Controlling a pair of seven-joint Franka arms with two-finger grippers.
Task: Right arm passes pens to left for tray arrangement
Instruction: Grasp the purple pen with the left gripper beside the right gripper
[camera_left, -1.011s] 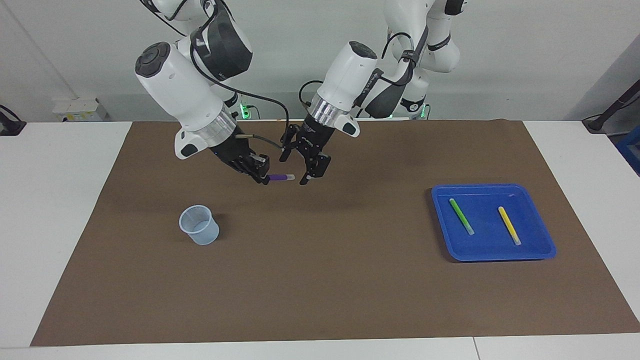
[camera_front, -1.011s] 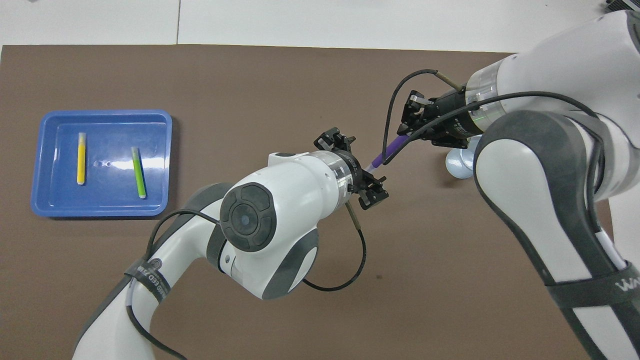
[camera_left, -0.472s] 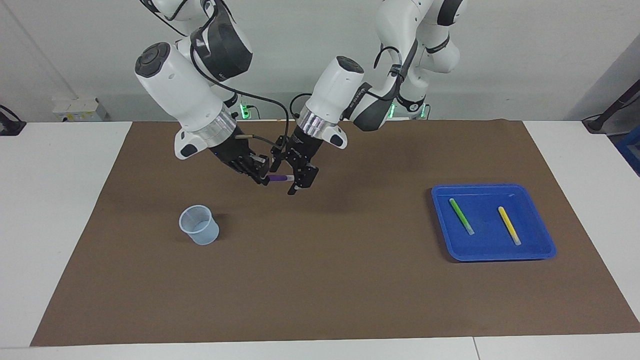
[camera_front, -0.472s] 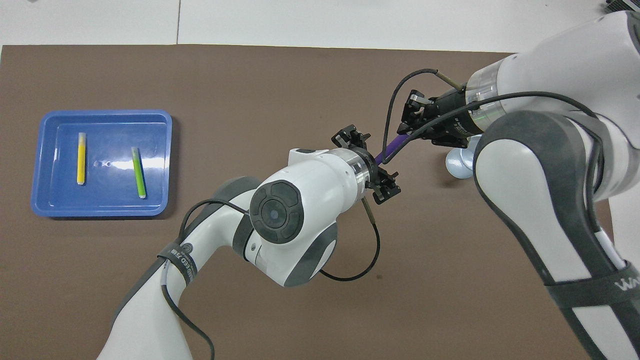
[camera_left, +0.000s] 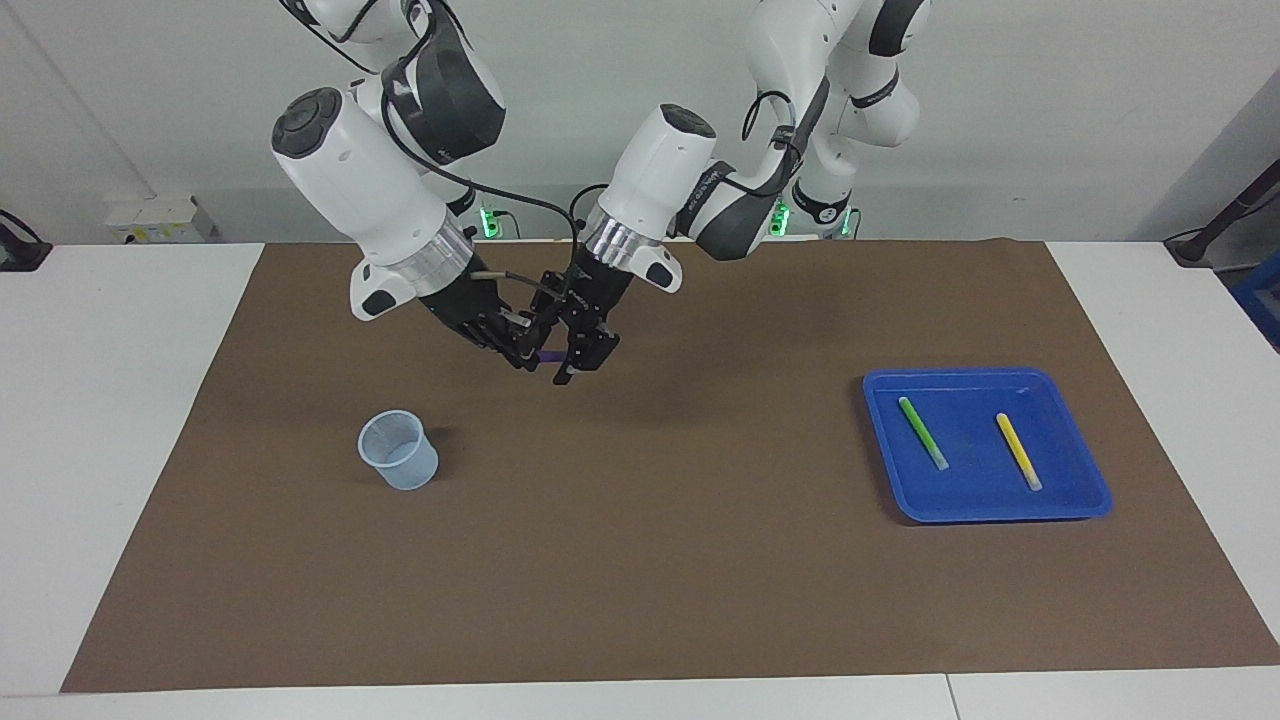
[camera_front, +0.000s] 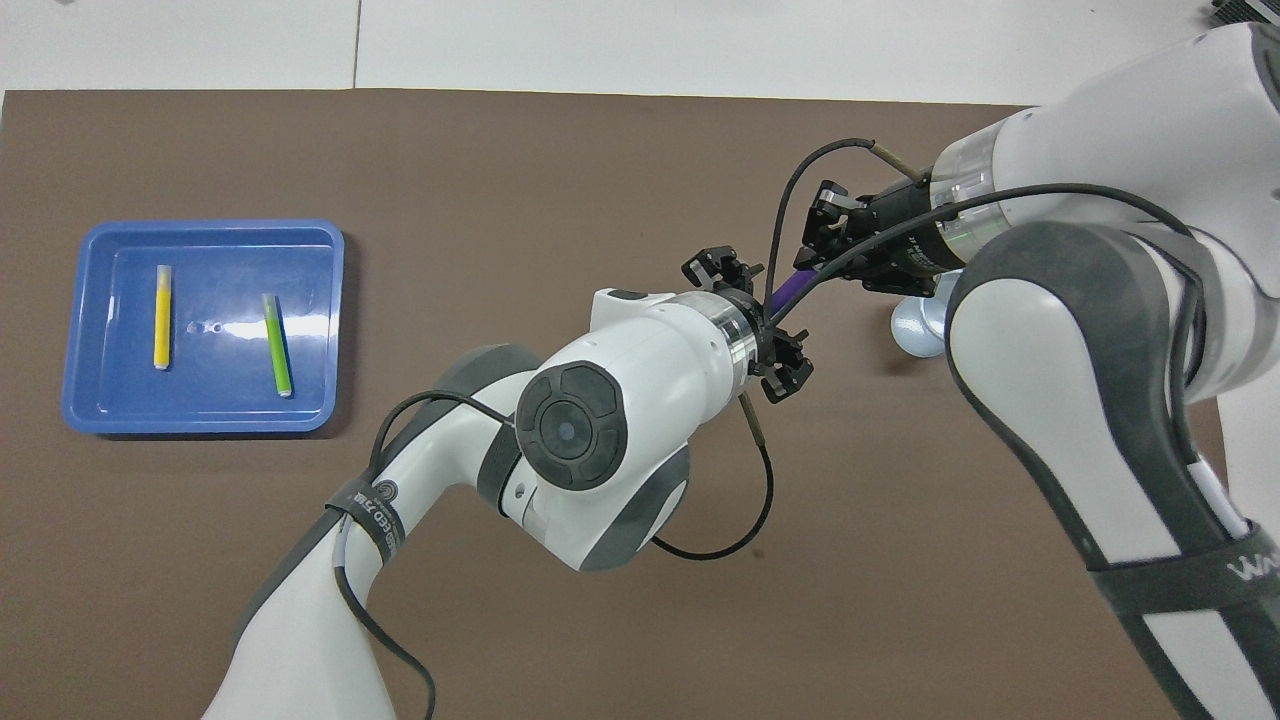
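My right gripper (camera_left: 520, 350) hangs over the brown mat, shut on one end of the purple pen (camera_left: 548, 356), which it holds level. In the overhead view the purple pen (camera_front: 790, 288) runs from the right gripper (camera_front: 812, 258) toward the left gripper (camera_front: 770, 322). My left gripper (camera_left: 572, 362) is at the pen's free end and hides its whitish cap. The blue tray (camera_left: 985, 515) lies toward the left arm's end of the table. A green pen (camera_left: 922, 432) and a yellow pen (camera_left: 1018, 451) lie apart in it, also visible from overhead as the green pen (camera_front: 277, 343) and yellow pen (camera_front: 162, 316) in the tray (camera_front: 200, 425).
A small clear plastic cup (camera_left: 398, 450) stands upright on the mat toward the right arm's end, farther from the robots than the spot below the grippers. The brown mat (camera_left: 640, 560) covers most of the white table.
The left arm has swung toward the right gripper, and its gripper has slid over the pen's free end, covering the cap. The right gripper has held still with the pen.
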